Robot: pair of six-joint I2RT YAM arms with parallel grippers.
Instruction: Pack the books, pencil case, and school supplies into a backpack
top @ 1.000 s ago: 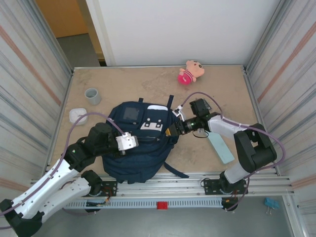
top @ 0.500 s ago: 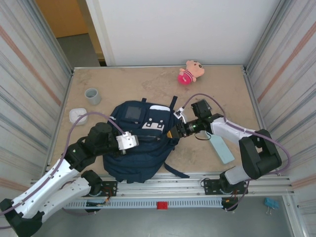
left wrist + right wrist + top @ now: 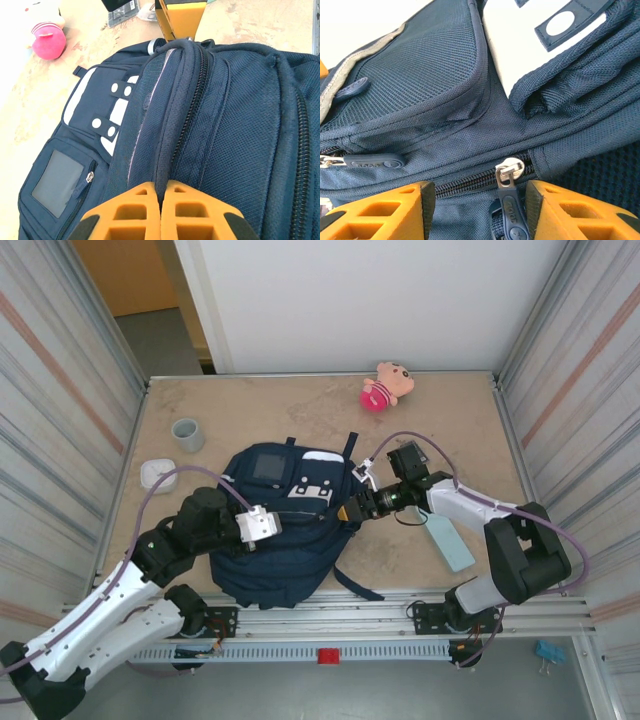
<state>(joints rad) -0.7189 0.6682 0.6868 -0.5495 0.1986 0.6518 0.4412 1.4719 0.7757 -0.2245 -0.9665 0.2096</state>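
The left jaws clench a backpack [image 3: 240, 115] fold; right jaws released, straddling zipper pull [image 3: 509, 207], lettering illegible.

The right arm [image 3: 470, 505] hides the far end of the pencil case [image 3: 455, 546]. The left arm [image 3: 190, 530] covers the left edge of the backpack [image 3: 295, 552]. The left wrist view's edge cuts off the plush toy [image 3: 45, 37]; the right wrist view's bottom edge cuts off the zipper pull [image 3: 510, 216].
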